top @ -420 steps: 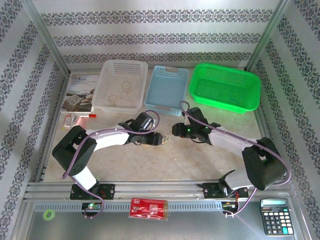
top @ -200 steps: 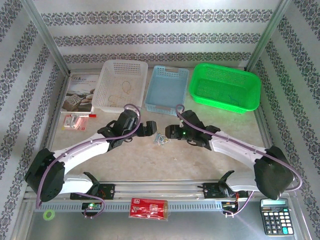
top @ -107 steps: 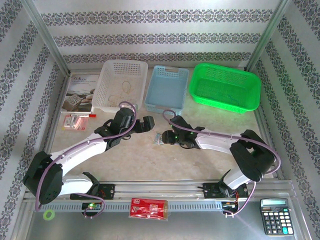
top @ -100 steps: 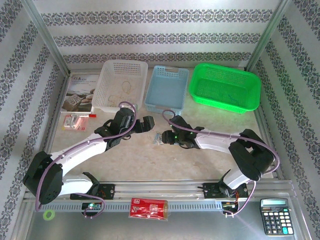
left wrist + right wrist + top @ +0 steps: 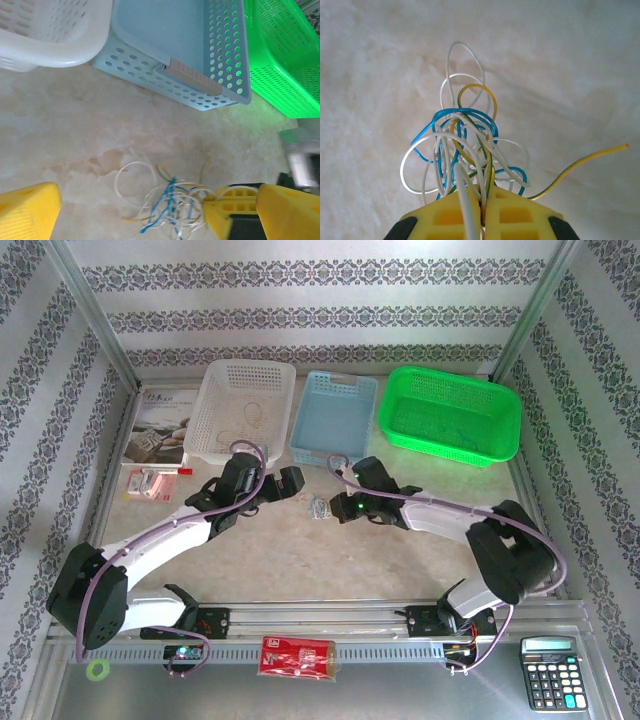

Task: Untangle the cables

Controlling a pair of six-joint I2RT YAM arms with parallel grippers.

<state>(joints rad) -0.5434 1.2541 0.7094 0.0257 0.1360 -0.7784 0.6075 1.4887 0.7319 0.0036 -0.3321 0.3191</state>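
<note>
Your right gripper (image 5: 482,202) is pinched tight on the cables (image 5: 465,145). In its wrist view the yellow pads meet at 6 o'clock, with white, blue-green and yellow loops fanning toward 12 and one yellow end trailing off to 3. Which strands are actually caught you cannot tell, because they vanish into the seam. From above, the cables (image 5: 319,508) lie on the table (image 5: 400,560) at 9 o'clock of that right gripper (image 5: 333,508), too small to tell apart. Your left gripper (image 5: 292,481) stands wide at 10 o'clock of the knot. Its wrist view cuts both fingers (image 5: 25,212) off at the bottom edge, with the cables (image 5: 170,205) between them, clear of both, and the blue basket (image 5: 210,60) at 12.
</note>
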